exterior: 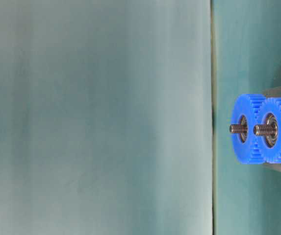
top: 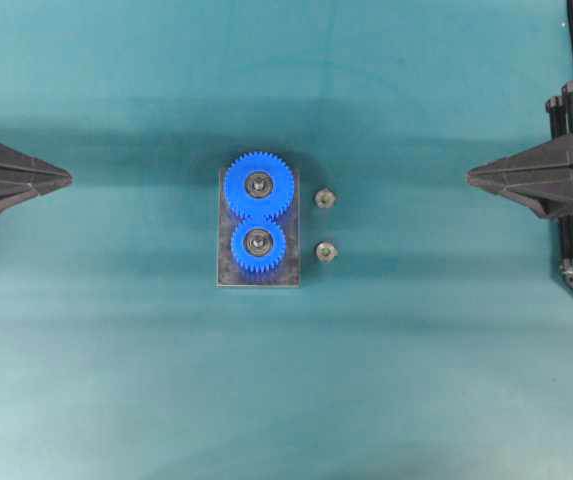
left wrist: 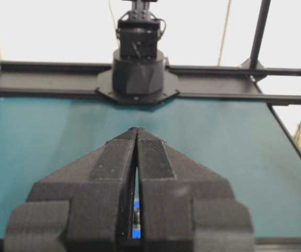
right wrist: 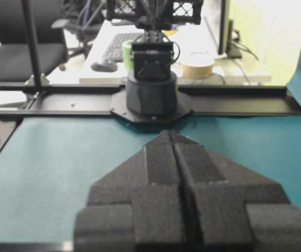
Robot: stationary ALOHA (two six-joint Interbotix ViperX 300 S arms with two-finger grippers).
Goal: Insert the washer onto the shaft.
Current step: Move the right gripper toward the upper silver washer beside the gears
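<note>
Above bare table, left pincer (left wrist: 137,131) closed; right pincer (right wrist: 170,134) closed, empty.

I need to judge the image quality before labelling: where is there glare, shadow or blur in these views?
Overhead view: even light, a soft dark band of shadow across the table behind the gears. Table-level view: the backdrop is hazy, while the shafts look sharp. Left wrist view: the windows are blown out white behind the left gripper. Right wrist view: the right gripper looks slightly soft.
</note>
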